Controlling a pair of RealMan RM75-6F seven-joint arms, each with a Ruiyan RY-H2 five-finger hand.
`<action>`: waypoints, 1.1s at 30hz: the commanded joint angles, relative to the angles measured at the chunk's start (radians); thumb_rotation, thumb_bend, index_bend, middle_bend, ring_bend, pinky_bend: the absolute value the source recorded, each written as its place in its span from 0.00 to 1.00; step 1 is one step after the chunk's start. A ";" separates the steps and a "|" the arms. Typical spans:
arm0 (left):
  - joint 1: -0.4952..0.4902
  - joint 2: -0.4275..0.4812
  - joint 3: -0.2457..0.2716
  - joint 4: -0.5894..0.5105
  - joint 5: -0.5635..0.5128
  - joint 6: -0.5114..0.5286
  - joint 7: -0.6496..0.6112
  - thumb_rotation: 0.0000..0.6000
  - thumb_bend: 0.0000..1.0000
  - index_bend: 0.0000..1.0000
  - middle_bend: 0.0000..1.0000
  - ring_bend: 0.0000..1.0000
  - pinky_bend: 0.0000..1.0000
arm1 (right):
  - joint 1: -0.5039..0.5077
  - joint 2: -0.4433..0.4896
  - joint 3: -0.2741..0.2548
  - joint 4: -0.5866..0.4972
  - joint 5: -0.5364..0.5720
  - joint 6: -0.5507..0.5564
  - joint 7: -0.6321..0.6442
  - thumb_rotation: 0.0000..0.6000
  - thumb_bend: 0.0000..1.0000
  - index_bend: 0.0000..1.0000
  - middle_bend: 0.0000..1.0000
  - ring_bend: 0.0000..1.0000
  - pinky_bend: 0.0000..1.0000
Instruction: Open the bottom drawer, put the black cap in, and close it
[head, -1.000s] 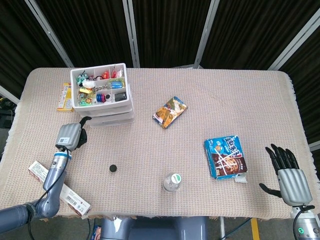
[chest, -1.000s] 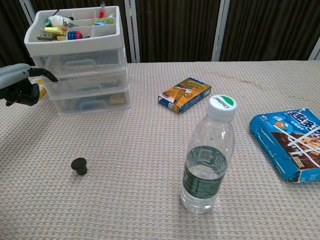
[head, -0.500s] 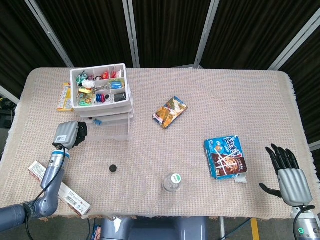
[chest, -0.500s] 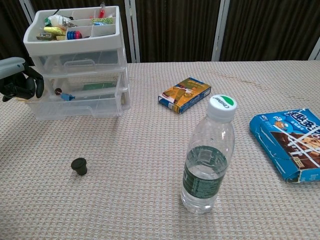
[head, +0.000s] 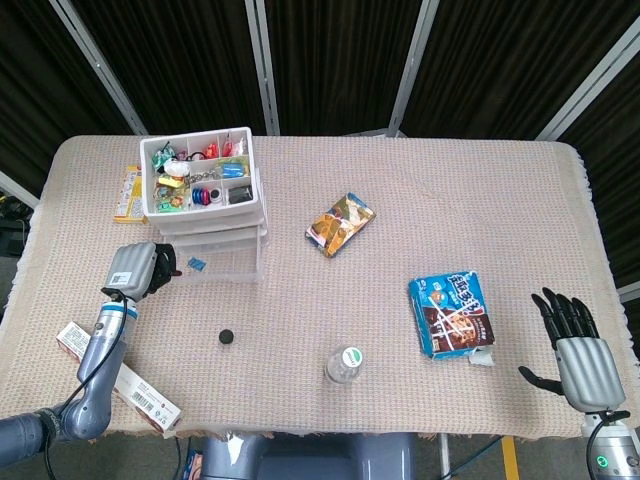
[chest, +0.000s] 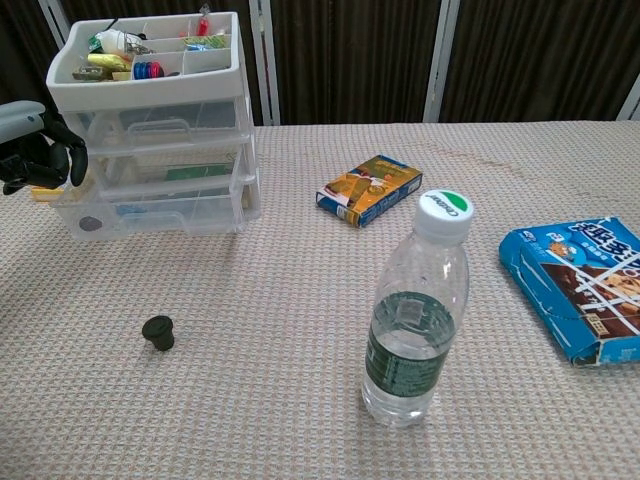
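On the table, left hand (head: 140, 268) fingers curled by pulled-out bottom drawer (head: 215, 262), right hand (head: 577, 347) fingers spread, labels unreadable.

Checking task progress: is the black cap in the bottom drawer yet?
No. In the head view the black cap lies on the table, apart from the pulled-out bottom drawer.

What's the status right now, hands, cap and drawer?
Left hand at the bottom drawer's front, grip unclear; right hand open, idle. Drawer pulled out. Cap on the table, untouched. Nothing between cap and drawer.
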 joint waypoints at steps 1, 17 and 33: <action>0.024 0.030 0.025 -0.054 0.106 0.043 -0.033 1.00 0.92 0.85 0.91 0.86 0.76 | 0.001 0.000 0.000 0.000 0.001 -0.002 0.000 1.00 0.00 0.04 0.00 0.00 0.00; 0.101 0.151 0.311 -0.167 0.635 0.161 0.123 1.00 0.17 0.27 0.31 0.32 0.49 | 0.000 -0.001 0.002 -0.005 0.008 -0.003 -0.009 1.00 0.00 0.04 0.00 0.00 0.00; 0.081 0.108 0.303 -0.197 0.521 0.010 0.335 1.00 0.21 0.39 0.80 0.78 0.72 | 0.000 0.001 0.003 -0.006 0.011 -0.006 -0.011 1.00 0.00 0.04 0.00 0.00 0.00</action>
